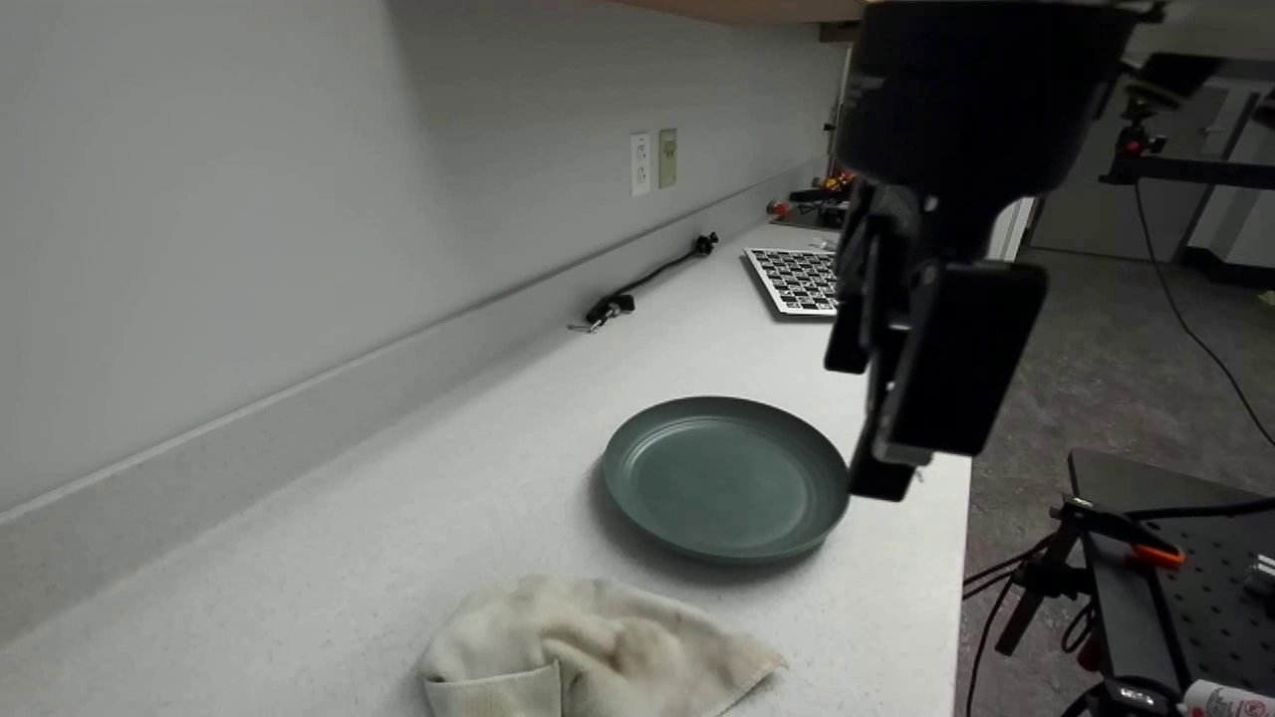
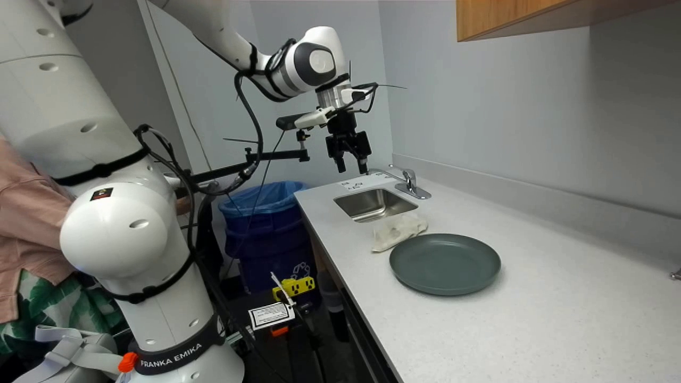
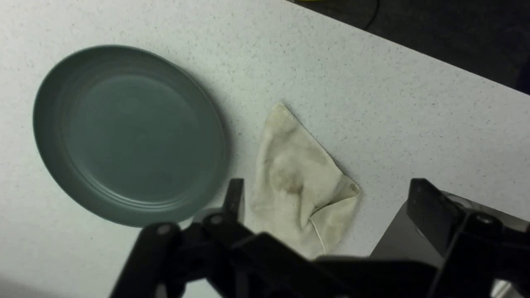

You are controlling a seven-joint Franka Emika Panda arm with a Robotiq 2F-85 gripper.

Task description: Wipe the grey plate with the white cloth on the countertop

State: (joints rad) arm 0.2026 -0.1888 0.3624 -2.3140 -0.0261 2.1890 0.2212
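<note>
The grey-green plate lies face up on the white countertop; it shows in both exterior views and at the left of the wrist view. The off-white, stained cloth lies crumpled beside the plate, between it and the sink, also seen in an exterior view. In the wrist view the cloth lies below and between the fingers, its lower edge hidden by the gripper. My gripper is open and empty, high above the counter, in both exterior views.
A steel sink with a faucet lies past the cloth. A checkered board and a black cable lie further along the counter. A wooden cabinet hangs above. A blue bin stands beside the counter edge.
</note>
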